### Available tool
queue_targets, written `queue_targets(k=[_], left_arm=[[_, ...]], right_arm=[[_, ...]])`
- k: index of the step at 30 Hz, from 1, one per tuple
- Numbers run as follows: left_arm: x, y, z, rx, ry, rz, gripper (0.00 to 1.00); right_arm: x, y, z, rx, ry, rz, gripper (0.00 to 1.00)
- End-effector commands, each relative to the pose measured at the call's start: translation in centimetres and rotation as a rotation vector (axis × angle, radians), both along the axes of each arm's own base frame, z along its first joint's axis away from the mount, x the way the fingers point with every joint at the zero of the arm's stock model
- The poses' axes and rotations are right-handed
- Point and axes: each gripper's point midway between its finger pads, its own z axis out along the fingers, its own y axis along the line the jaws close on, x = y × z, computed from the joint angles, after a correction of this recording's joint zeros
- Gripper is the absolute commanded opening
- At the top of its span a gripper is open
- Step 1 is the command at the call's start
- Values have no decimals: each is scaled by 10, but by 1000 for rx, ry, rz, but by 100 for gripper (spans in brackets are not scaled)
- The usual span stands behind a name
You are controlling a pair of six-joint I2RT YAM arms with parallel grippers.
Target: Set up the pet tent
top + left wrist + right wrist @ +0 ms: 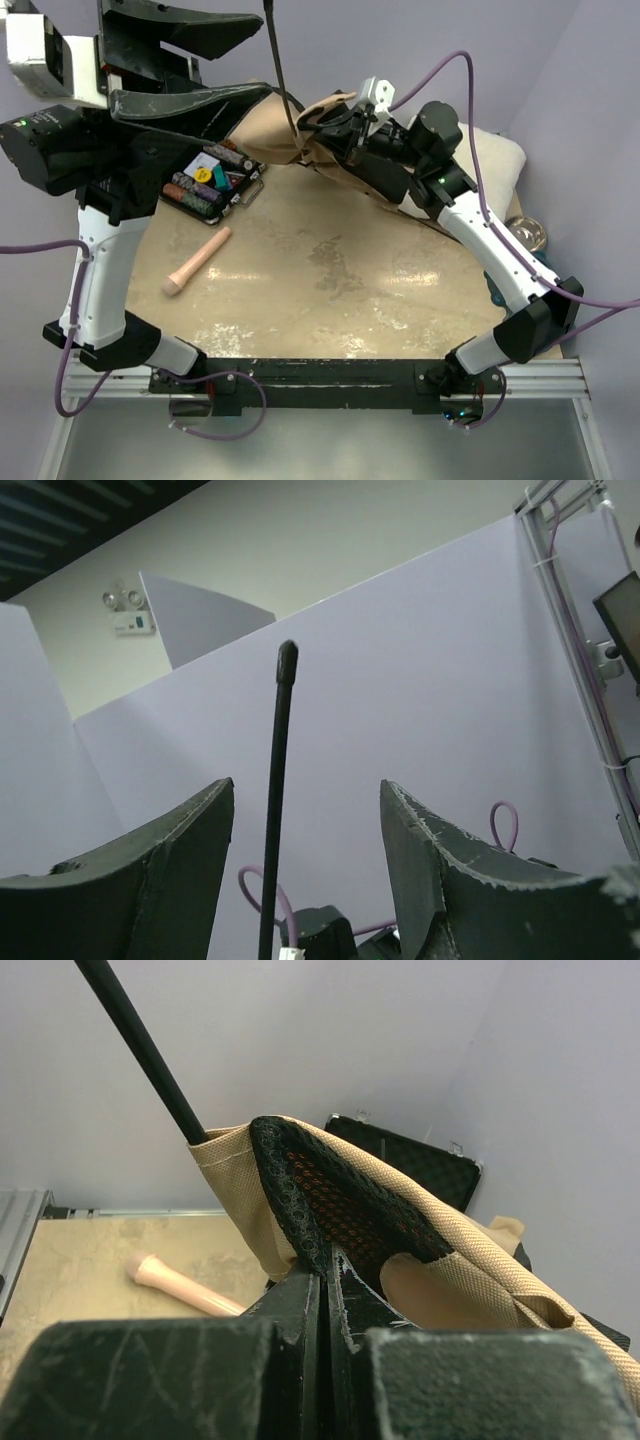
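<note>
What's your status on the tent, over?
Left gripper open, jaws either side of upright pole, no contact. Right gripper shut on tent corner, pole enters there. Case, pink stick on table, not blocking pole.

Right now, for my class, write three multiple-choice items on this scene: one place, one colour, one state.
1. The thin black tent pole stands: A between the fingers of the left gripper; B flat on the table; C in the case.
2. The outer side of the woven pet tent is: A white; B tan; C blue.
3. The right gripper is: A open; B unseen; C shut on the tent.
Answers: 1A, it stands between the fingers; 2B, tan weave shows; 3C, its jaws pinch the fabric.
</note>
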Motion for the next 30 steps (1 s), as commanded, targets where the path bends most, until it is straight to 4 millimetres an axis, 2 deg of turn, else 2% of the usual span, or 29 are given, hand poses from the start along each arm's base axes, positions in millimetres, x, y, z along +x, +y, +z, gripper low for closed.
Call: queue_targets(k=[1, 6, 11, 12, 13, 15, 17, 18, 20, 21, 25, 28, 30], left_arm=[[-19, 5, 14, -41, -18, -40, 62], [-14, -2, 9, -19, 21, -54, 61], [-9, -5, 1, 4, 48, -55, 52], [-9, -6, 0, 9, 57, -57, 41], [-9, -6, -2, 14, 61, -53, 25], [1, -10, -17, 45, 120, -46, 0], [10, -15, -39, 88, 213, -43, 0], [19, -20, -60, 123, 270, -42, 0], [26, -21, -101, 176, 361, -14, 0], [38, -23, -127, 210, 432, 10, 0], [64, -19, -212, 316, 650, 95, 0], [84, -14, -269, 374, 806, 177, 0], [96, -8, -293, 396, 877, 225, 0]], right_arm=[[-14, -7, 27, 37, -74, -30, 0], [-18, 0, 24, 24, -72, -23, 0], [-22, 2, 18, 16, -61, -21, 0], [-23, 2, 17, 13, -59, -20, 0], [-25, 2, 15, 10, -58, -19, 0], [-28, 2, 9, -1, -54, -16, 0], [-33, 1, 6, -7, -51, -6, 0], [-37, 1, 5, -8, -49, 1, 0], [-45, 4, 0, -12, -40, 26, 0], [-50, 7, -2, -15, -37, 41, 0], [-67, 16, -9, -24, -37, 89, 0], [-79, 23, -10, -24, -29, 137, 0], [-90, 29, -11, -25, -18, 171, 0]])
